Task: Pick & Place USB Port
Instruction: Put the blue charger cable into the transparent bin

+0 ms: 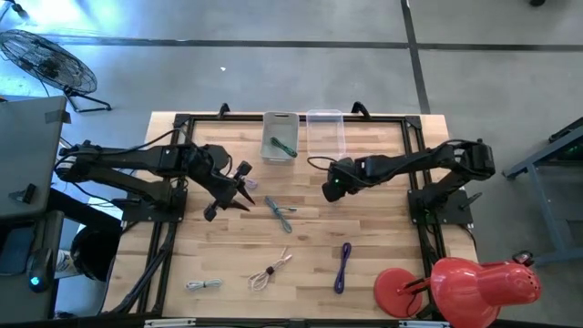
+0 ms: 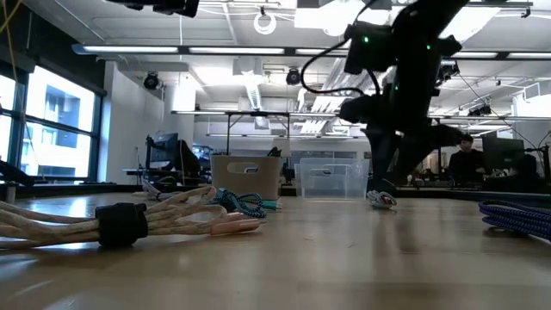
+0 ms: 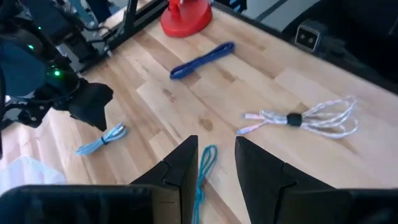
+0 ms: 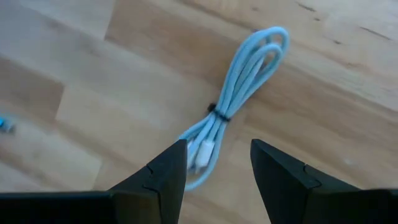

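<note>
1. Right gripper (image 4: 217,144): sitting low over the pale wooden table (image 1: 383,237) near its middle, jaws parted a fair way and nothing between them but air. No grip on anything yet.
2. Light blue coiled USB cable (image 4: 239,81): flat on the wood right under that gripper. One loose end pokes into the gap between the two dark fingers, the looped end points away ahead of the wrist.
3. Key bit, going by the right wrist view: long axis runs mostly forward from the jaws with a slight slant, so roughly crosswise to the closing line. Probably a decent line-up for a pinch. Only the tail end is in the gap though, so likely needs a small nudge forward toward the dark tie at the middle of the bundle, then straight down.
4. Left gripper (image 3: 216,140): hanging over the left half of the table, jaws partly open and empty, with a thin teal bundled cable (image 3: 204,168) lying just ahead of its fingers. Clearly farther from the light blue coiled USB cable than the right one, so best guess is a right-arm job.
5. Drop spots: grey opaque plastic bin (image 1: 273,123) and clear plastic bin (image 1: 325,114) side by side at the far edge, near the right gripper. Can't say which one is meant.
</note>
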`<move>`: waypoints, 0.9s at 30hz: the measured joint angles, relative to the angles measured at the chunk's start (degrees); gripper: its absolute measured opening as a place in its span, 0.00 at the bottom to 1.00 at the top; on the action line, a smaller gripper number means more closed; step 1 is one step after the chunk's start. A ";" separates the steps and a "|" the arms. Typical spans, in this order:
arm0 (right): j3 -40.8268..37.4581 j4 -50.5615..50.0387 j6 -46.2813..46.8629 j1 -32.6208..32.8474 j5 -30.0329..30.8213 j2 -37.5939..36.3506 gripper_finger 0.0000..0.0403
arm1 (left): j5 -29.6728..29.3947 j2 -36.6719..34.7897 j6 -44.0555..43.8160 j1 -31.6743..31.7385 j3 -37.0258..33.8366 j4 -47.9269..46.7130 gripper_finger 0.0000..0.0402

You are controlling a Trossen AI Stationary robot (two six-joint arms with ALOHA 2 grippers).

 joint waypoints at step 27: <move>-2.03 7.75 0.12 -2.54 -3.79 0.00 0.42 | -5.29 0.00 1.80 0.00 -2.69 0.01 0.26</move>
